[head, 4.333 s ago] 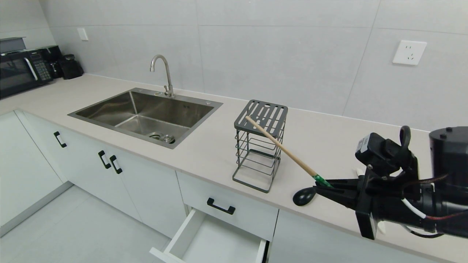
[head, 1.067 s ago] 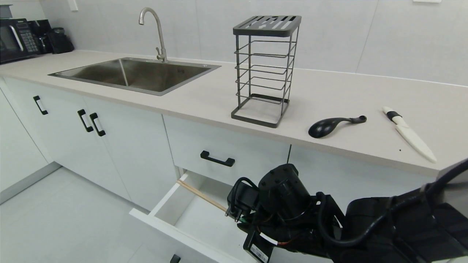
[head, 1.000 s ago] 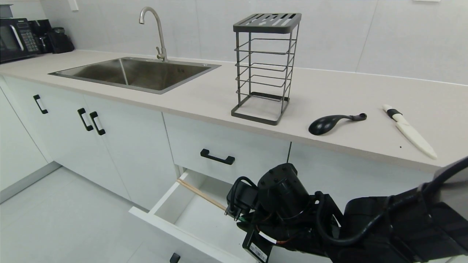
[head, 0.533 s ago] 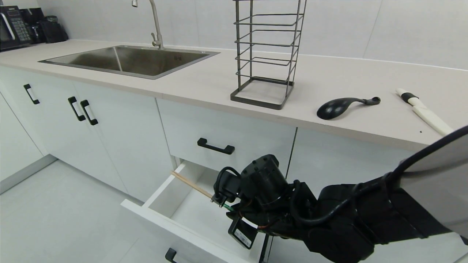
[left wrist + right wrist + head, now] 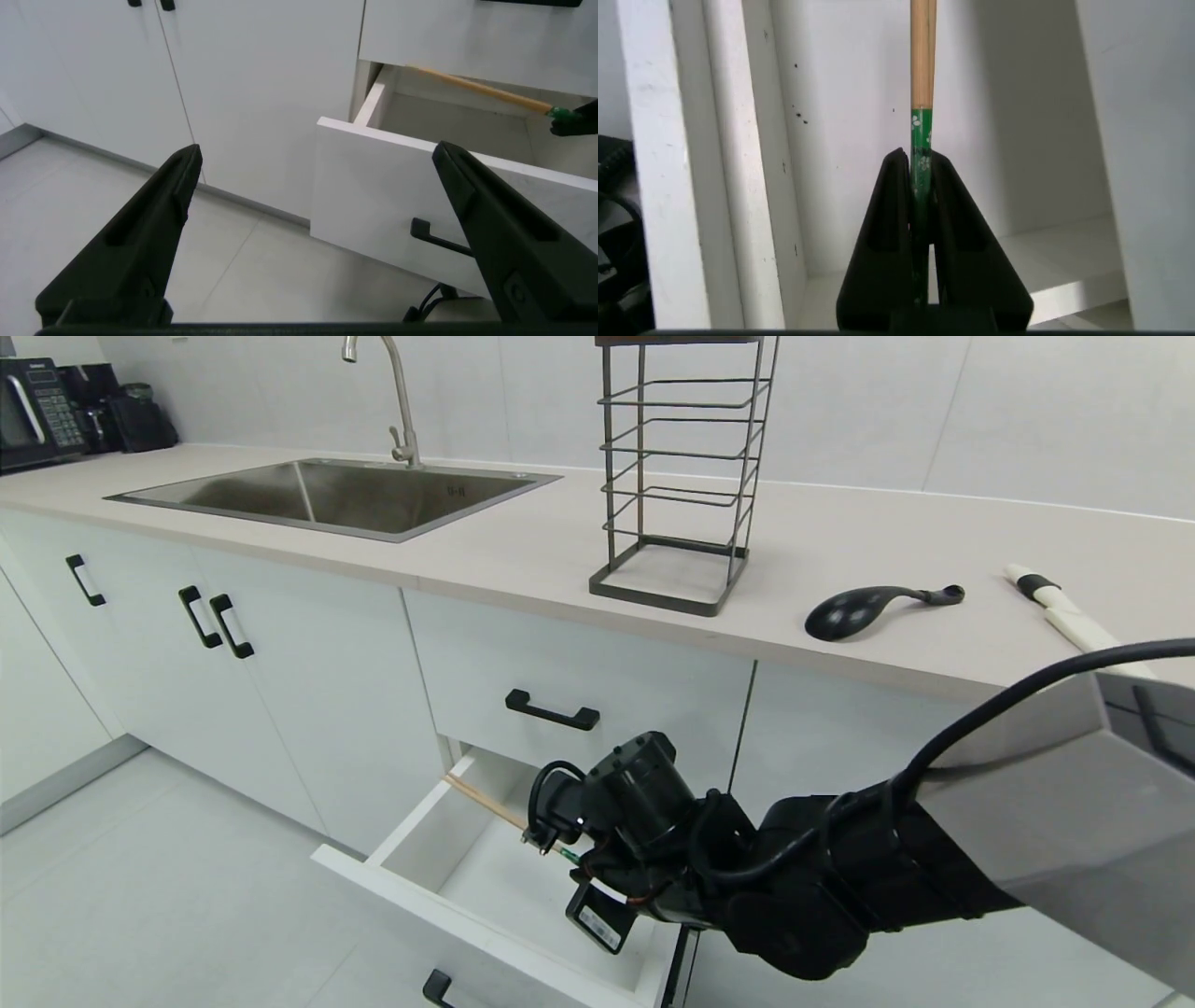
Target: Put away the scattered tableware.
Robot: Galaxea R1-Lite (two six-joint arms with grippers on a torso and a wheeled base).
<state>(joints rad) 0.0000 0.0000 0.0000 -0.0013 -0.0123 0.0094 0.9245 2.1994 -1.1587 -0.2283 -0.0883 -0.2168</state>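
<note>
1. Down went my right arm since a few seconds back. Then it held the chopstick high over the counter by the rack. Now it had it low, inside the open drawer. My head had dropped too, so the whole view had shifted.
2. The chopstick was a thin wooden stick with a green end. It hung over the drawer's floor and pointed at the far left corner. I could not tell if its tip touched the wall there.
3. My right pincer was squeezed tight on the green end, and the bare wood stuck out in front.
4. I thought the stick was light and stiff, but smooth and round, so it could slip or roll. The green end seemed a good place to hold it. Letting go low down looked best.
5. My left pincer was wide open with nothing in it. It hung in front of the drawer's white face.
6. Up on the counter lay a black spoon and a white knife. The spoon was between the rack and the knife.
7. I guessed the spoon's thin bent handle was the part to pinch. The knife looked sharp, so its handle end seemed the safe spot.
</note>
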